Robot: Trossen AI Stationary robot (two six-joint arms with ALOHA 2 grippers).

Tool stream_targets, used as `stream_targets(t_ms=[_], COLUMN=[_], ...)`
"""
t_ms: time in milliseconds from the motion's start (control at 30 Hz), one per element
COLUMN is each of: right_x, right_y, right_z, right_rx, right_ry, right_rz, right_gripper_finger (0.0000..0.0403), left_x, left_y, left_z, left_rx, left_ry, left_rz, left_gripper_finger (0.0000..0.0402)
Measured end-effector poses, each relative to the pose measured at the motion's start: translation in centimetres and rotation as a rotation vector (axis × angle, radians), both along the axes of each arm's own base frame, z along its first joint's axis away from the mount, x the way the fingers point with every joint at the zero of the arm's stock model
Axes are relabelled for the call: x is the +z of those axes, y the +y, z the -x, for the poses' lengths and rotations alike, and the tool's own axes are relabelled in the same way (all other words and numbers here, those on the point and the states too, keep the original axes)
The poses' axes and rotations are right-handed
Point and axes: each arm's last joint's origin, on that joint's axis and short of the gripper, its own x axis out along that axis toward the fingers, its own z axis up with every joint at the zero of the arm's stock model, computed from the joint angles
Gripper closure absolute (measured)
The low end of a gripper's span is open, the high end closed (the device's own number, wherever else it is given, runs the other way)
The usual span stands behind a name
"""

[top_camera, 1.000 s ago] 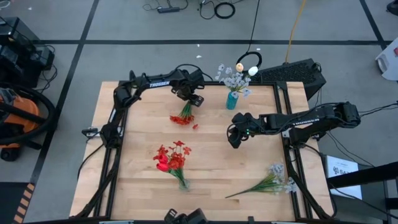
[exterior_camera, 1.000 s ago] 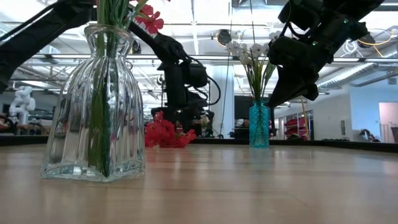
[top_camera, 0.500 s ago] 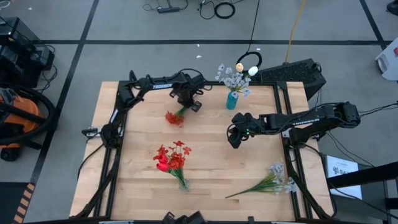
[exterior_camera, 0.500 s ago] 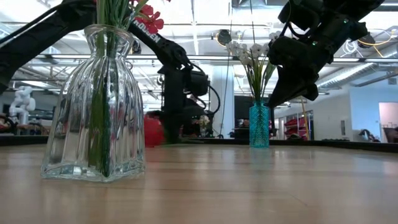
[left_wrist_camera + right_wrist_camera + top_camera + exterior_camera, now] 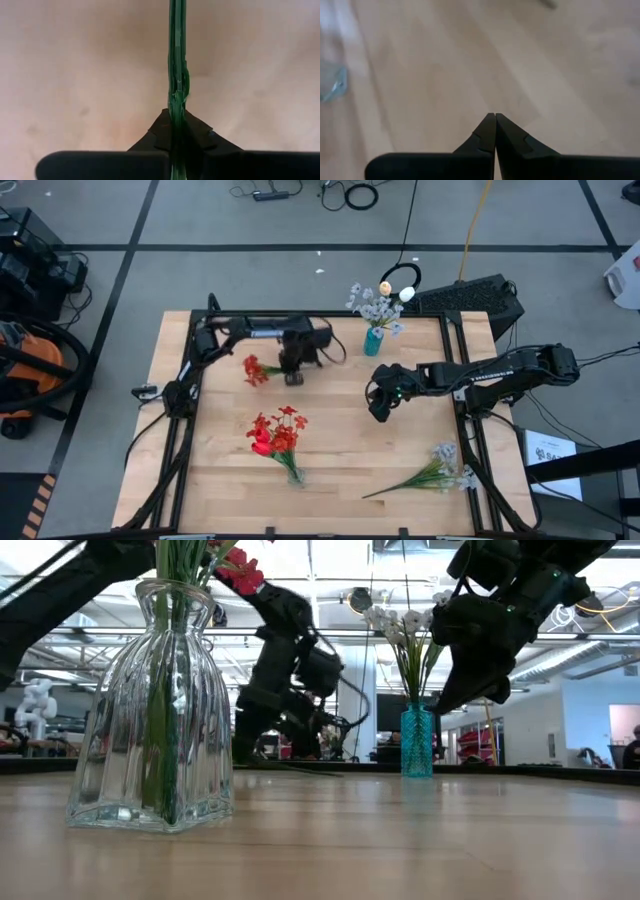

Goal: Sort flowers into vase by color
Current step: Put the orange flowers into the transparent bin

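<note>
Left jaws pinching a red flower stem above the bench, right jaws pressed together and empty.

High view: I see my left gripper [image 5: 293, 374] at the back middle of the bench [image 5: 340, 455], the red stem [image 5: 258, 369] sticking out sideways from its jaws, blossom well clear of them. Clear vase with red flowers [image 5: 279, 436] sits nearer the front, teal vase with white flowers [image 5: 375, 320] beside the jaws at the back edge, loose white spray [image 5: 435, 470] well apart at front right. Right gripper [image 5: 379, 408] hangs right of centre.
Low view: clear vase [image 5: 152, 710] close up front, teal vase [image 5: 416, 740] behind, left arm between them.
Left wrist view: jaws tight on the green stalk [image 5: 177, 65], bare bench beyond.
Right wrist view: right gripper [image 5: 495, 131] jaws touching, nothing between them.
</note>
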Motion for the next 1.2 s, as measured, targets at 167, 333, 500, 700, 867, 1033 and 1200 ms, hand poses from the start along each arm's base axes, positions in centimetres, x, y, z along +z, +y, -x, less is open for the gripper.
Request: stream_targets(t_ms=[167, 333, 500, 700, 867, 1033, 1200], right_x=[-0.5, -0.4, 0.5, 1.7, 2.2, 2.3, 2.6], right_y=[0.3, 0.5, 0.5, 0.5, 0.5, 0.5, 0.5], right_z=[1.0, 3.2, 4.8, 5.5, 5.9, 5.9, 5.5], right_rx=[0.035, 0.023, 0.023, 0.028, 0.022, 0.006, -0.034], right_ry=[0.111, 0.26, 0.288, 0.218, 0.183, 0.169, 0.118], right_rz=[-0.085, -0.148, -0.153, -0.15, -0.156, -0.165, -0.193], right_gripper_finger=[0.0403, 0.0403, 0.0403, 0.0403, 0.0403, 0.0403, 0.0403], left_x=[-0.1, -0.3, 0.6, 1.6, 2.1, 2.5, 3.5], left_y=[-6.5, -11.8, -15.8, -17.8, -18.0, -17.8, -16.2], left_z=[-2.3, -4.7, -6.8, -7.9, -8.4, -8.5, -8.4], left_rx=[-0.372, -0.654, -0.824, -0.958, -0.95, -0.944, -0.904], left_ry=[-0.022, -0.208, -0.393, -0.449, -0.498, -0.499, -0.47], left_rz=[-0.032, -0.036, -0.101, -0.226, -0.248, -0.26, -0.257], left_gripper_finger=[0.0382, 0.0383, 0.0382, 0.0343, 0.0294, 0.0252, 0.0237])
